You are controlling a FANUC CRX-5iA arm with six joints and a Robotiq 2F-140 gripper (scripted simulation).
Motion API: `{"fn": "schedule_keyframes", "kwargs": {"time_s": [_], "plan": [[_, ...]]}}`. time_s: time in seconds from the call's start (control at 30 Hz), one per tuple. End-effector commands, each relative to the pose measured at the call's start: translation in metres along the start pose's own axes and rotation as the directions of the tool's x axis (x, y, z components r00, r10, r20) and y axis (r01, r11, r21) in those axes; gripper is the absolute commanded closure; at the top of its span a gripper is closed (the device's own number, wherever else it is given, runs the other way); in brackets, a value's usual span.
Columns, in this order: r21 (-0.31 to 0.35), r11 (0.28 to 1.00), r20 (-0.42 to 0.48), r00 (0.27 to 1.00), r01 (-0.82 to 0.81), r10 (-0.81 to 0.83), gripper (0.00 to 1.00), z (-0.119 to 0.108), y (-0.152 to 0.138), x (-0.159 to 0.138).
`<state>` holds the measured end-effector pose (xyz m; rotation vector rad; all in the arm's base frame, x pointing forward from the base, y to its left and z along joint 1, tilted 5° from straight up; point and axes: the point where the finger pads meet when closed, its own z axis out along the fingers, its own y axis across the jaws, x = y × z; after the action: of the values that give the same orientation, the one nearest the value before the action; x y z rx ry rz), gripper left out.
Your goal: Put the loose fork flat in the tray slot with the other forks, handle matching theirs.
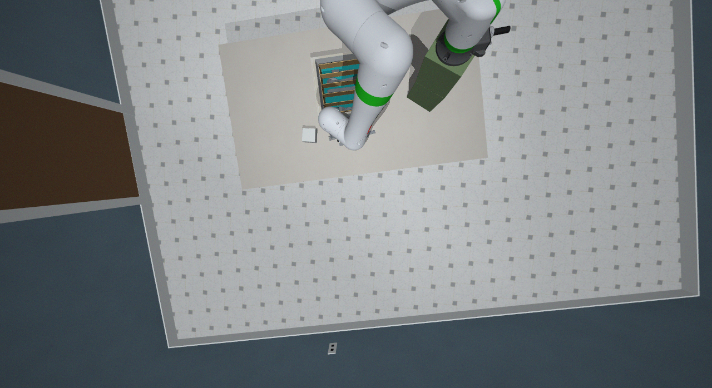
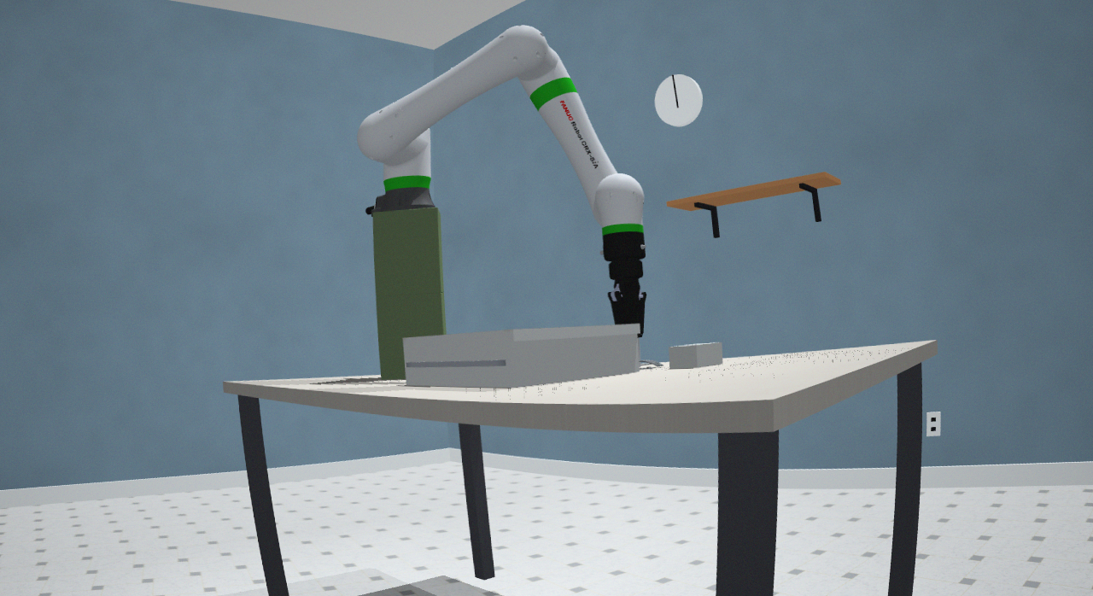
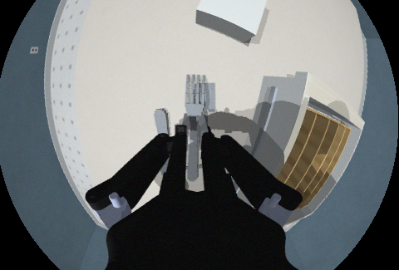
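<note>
In the wrist view my gripper (image 3: 193, 121) is open around the loose grey fork (image 3: 196, 104), not yet gripping its handle; the tines point away from me over the table top. The cutlery tray (image 3: 311, 149) with wooden dividers lies to the right of the fingers. In the overhead view the tray (image 1: 337, 84) shows teal slots with cutlery, partly hidden by my arm. In the side view my gripper (image 2: 629, 308) hangs just past the grey tray housing's (image 2: 521, 354) right end, low over the table. The forks in the slot cannot be made out.
A small white block (image 3: 232, 9) lies on the table beyond the fork; it also shows in the overhead view (image 1: 308, 135) and the side view (image 2: 694, 354). A green pedestal (image 2: 407, 290) carries my arm's base behind the tray.
</note>
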<state>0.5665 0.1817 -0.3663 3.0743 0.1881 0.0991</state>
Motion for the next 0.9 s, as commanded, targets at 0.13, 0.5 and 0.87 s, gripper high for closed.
{"fn": "schedule_keyframes", "kwargs": {"time_s": [0.13, 0.5, 0.87], "plan": [[0.000, 1.000, 0.000, 1.000, 0.000, 0.000, 0.98, -0.006, 0.000, 0.000], [0.000, 1.000, 0.000, 1.000, 0.000, 0.000, 0.98, -0.043, 0.000, 0.000], [0.000, 1.000, 0.000, 1.000, 0.000, 0.000, 0.98, -0.089, 0.000, 0.000]]}}
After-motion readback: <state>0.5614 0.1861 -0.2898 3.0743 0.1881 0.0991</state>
